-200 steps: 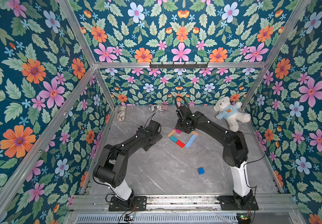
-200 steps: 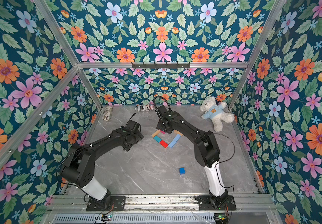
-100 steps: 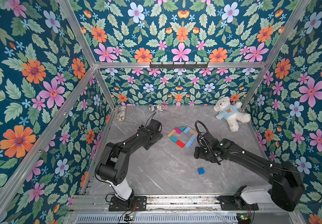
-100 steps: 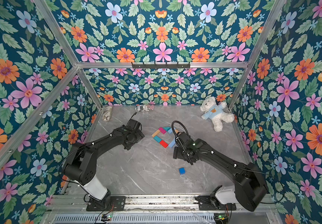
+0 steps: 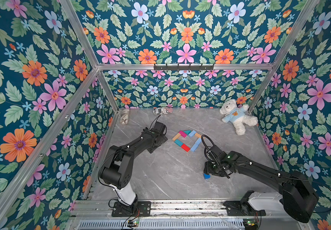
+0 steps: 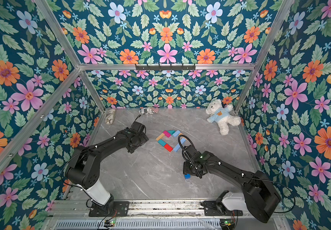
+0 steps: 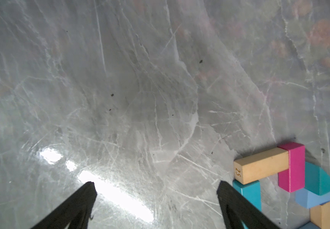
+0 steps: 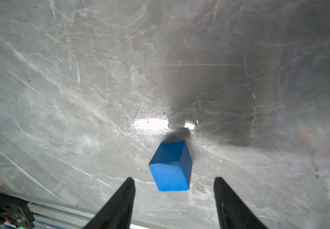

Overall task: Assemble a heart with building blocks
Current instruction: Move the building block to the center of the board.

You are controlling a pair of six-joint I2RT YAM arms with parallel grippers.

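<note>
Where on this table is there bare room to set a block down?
Bare: the wide stretch between the left arm, the heart and the blue cube; the back strip between the pouch and the bear. Crowded: around the heart and by that cube, under the right arm.

Grey marbled table [image 5: 160,169], dark blue cube [image 8: 171,166] (teal floral walls [image 5: 180,29])
</note>
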